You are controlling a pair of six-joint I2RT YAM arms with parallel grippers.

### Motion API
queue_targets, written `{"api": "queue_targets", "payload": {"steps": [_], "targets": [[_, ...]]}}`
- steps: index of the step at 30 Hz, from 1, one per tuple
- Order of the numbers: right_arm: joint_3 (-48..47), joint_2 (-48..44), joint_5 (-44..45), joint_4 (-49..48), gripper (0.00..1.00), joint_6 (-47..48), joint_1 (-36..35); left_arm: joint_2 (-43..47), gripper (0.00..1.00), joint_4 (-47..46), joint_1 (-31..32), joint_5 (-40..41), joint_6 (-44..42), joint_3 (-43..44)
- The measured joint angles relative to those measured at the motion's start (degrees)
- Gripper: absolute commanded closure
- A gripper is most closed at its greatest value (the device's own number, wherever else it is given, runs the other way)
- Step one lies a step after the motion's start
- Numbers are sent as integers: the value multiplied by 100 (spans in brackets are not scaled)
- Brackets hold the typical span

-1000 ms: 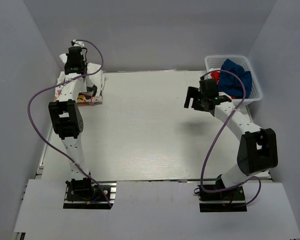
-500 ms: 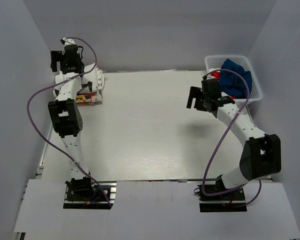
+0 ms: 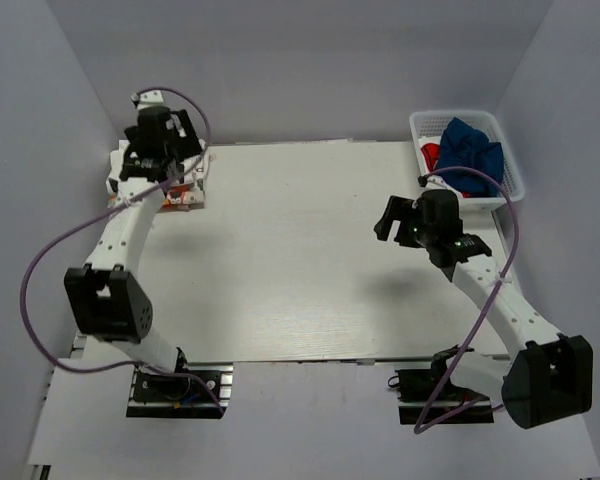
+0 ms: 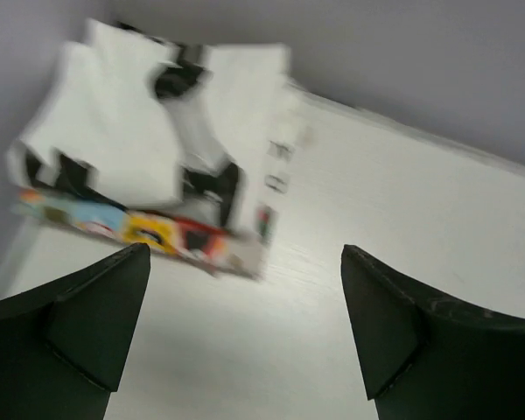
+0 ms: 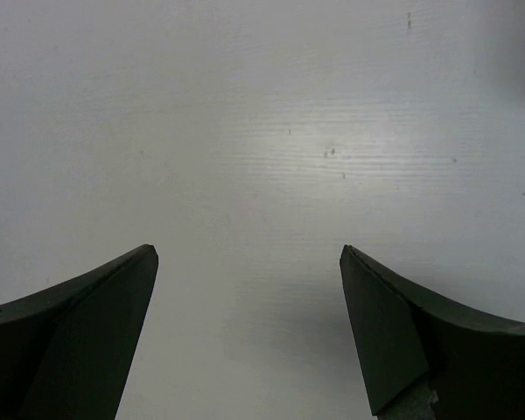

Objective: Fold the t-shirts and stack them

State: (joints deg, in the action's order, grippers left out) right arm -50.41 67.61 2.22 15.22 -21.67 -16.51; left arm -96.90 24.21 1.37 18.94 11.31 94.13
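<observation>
A folded stack of t-shirts [image 4: 149,166], white on top with a colourful print along its near edge, lies at the table's far left corner [image 3: 187,192]. My left gripper [image 3: 160,150] hovers over that stack, partly hiding it from above. In the left wrist view the left gripper [image 4: 245,332] is open and empty, with the stack just beyond its fingertips. A navy blue t-shirt [image 3: 470,150] and a patch of red cloth [image 3: 432,155] lie crumpled in the basket. My right gripper [image 3: 395,220] hangs open over bare table, and the right wrist view shows nothing between the fingers of the right gripper [image 5: 249,324].
The white lattice basket [image 3: 510,188] stands at the far right corner, behind my right arm. Grey walls close in the table on the left, back and right. The purple cables loop out beside each arm.
My left gripper has opened and let go of the folded stack, then shifted a little right and nearer. The right gripper has drawn back from the basket toward the near side.
</observation>
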Motion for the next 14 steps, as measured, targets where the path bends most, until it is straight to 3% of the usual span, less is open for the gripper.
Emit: {"api": "queue_targets", "payload": {"steps": [5,8,14], "targets": [[942,-1025,-409,-153,10,-175,0,1799,0,-223,1272,-514,1034,-2177],[1475,-1606,-614,-302,10,-284,0,2627,0,-144,1674,-647,1440,-3268],[2031,-2245,-960,-448,10,-433,0,3648,0,492,1794,-299,1908,-3921]]}}
